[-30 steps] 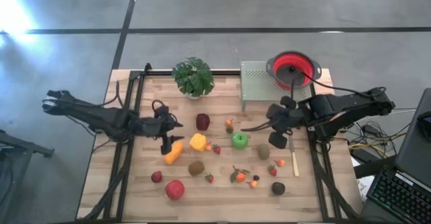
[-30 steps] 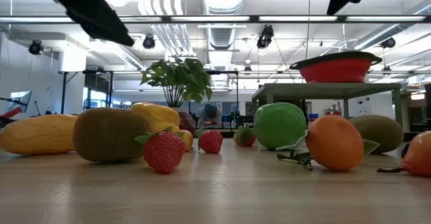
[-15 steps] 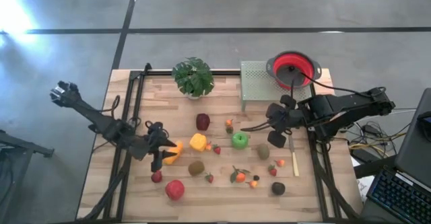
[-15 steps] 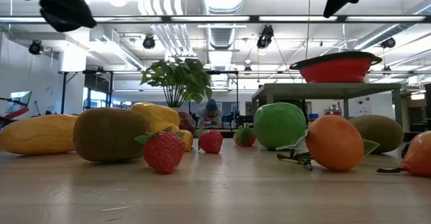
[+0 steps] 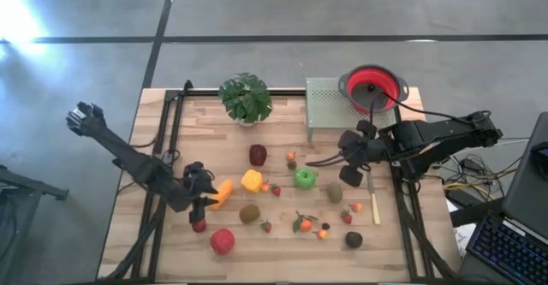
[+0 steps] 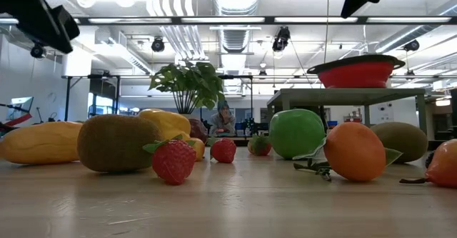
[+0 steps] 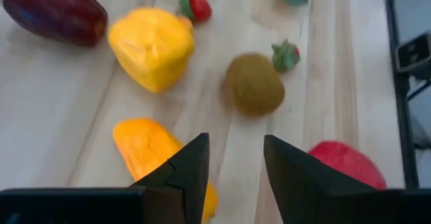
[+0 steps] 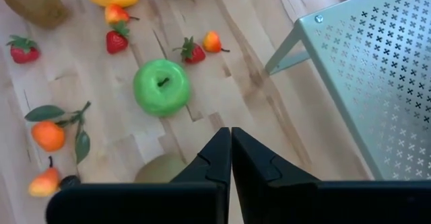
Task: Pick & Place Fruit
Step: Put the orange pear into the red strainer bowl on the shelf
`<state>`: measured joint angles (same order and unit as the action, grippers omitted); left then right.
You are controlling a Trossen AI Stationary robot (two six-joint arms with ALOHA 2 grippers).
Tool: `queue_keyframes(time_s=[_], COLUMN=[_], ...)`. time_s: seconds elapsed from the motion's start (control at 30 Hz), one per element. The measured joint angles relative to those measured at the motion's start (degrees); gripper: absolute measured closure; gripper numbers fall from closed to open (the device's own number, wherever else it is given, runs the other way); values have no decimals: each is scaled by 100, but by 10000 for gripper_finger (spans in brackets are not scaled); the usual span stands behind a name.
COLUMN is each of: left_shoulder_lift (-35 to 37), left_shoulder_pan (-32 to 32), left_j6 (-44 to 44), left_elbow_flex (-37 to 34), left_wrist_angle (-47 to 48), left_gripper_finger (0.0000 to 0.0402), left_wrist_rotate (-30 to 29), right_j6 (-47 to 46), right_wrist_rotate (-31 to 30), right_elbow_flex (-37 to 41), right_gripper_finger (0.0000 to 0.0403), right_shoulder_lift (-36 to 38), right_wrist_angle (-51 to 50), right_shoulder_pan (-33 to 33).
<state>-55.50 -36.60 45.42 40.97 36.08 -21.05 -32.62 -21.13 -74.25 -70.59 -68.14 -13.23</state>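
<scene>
Broadly, one wooden table carries everything. At its far side stand one pale perforated rack, one leafy potted plant and one red colander (it sits on the rack's corner).

Two arms reach in. The left gripper hangs over the table's near left part. Its fingers stand a little apart with bare wood showing between them. It is just beside the long orange fruit and near a small maroon fruit. The right gripper waits with fingers pressed together and nothing in them, near the rack and the green apple.

The fruit lies loose across the middle and near part of the table, none in the colander. Of the bigger pieces there is one of each:
- a red fruit
- a yellow fruit
- a dark maroon fruit

Smaller:
- two brown kiwis
- one dark round fruit
- one leafy tangerine

Smallest are at least three strawberries and a few peach-coloured bits I cannot count surely. One slim knife lies near the right edge.
</scene>
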Motion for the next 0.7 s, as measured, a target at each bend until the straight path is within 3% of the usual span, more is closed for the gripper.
queue_keyframes(time_s=[0.47, 0.7], left_shoulder_lift=[-516, -516], left_shoulder_pan=[-4, 53], left_j6=[362, 228], left_elbow_flex=[17, 17], left_wrist_angle=[47, 43], left_gripper_finger=[255, 255], left_wrist_rotate=[626, 351], right_j6=[0, 10], right_wrist_rotate=[-8, -6], right_elbow_flex=[6, 15], right_gripper_finger=[394, 394], right_shoulder_lift=[0, 0], right_wrist_angle=[42, 265], right_shoulder_pan=[0, 1])
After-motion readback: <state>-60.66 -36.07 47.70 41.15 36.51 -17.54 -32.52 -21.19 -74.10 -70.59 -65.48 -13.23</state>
